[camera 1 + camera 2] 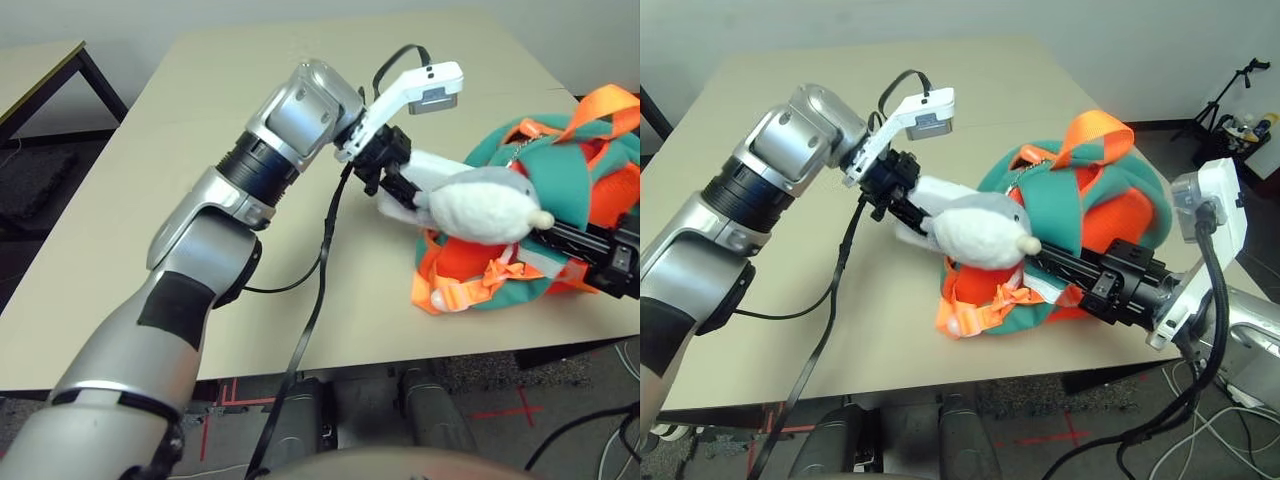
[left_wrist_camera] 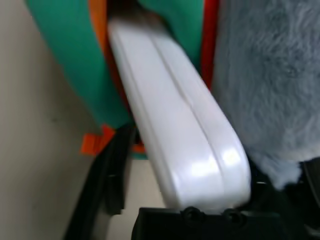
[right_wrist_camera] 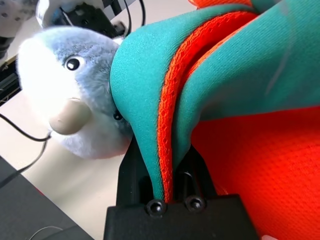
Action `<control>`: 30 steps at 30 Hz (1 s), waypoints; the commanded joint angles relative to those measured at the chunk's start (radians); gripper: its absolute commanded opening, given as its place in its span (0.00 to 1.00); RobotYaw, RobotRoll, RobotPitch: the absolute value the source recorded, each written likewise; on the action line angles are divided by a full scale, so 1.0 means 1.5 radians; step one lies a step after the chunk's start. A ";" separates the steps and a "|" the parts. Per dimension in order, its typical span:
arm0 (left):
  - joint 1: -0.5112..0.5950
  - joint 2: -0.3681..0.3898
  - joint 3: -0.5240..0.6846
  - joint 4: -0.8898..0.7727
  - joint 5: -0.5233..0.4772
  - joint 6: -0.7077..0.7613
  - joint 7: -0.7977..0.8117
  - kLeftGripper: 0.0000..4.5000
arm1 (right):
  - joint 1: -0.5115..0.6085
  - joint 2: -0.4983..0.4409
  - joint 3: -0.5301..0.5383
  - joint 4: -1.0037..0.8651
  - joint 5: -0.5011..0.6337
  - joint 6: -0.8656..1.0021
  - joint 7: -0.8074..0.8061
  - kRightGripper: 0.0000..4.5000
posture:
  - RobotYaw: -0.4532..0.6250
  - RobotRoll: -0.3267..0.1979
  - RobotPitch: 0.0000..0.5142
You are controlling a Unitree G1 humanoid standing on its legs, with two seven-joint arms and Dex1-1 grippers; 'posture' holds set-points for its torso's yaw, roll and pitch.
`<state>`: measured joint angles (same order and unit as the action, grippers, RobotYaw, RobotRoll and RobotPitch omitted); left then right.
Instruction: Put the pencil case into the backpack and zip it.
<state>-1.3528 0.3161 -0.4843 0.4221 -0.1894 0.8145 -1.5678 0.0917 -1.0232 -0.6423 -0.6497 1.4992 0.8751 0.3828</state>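
A beige table (image 1: 200,130) stands before a pale wall (image 1: 1120,40), with a second table (image 1: 35,70) beside it, and red tape marks (image 1: 520,408) and cables (image 1: 1230,425) on the floor.

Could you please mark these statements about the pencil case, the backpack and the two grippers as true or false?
1. The left gripper holds the white pencil case by one end. True.
2. The pencil case lies flat on the table, clear of the backpack. False: its far end is already pushed into the backpack's opening.
3. The right gripper pinches the teal and orange edge of the backpack. True.
4. The plush fish hangs off the table edge. False: it rests against the backpack, beside the pencil case.
5. The backpack stands on the floor. False: it lies on the table.
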 commanded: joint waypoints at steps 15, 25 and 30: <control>-0.007 0.068 0.097 0.012 -0.031 0.001 0.060 0.50 | -0.053 -0.007 0.047 0.028 -0.022 0.000 0.033 0.04 | 0.28 0.62 0.13; 0.034 0.033 0.073 0.011 -0.026 -0.010 0.074 0.00 | -0.059 -0.004 0.052 0.029 -0.026 0.002 0.035 0.04 | 0.28 0.62 0.13; 0.045 0.011 0.063 0.008 -0.027 -0.001 0.084 0.00 | -0.056 -0.003 0.050 0.027 -0.025 0.002 0.033 0.04 | 0.27 0.62 0.13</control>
<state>-1.2890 0.3368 -0.3731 0.4400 -0.2329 0.8059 -1.4493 0.0122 -1.0269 -0.5729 -0.5862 1.4531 0.8753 0.4251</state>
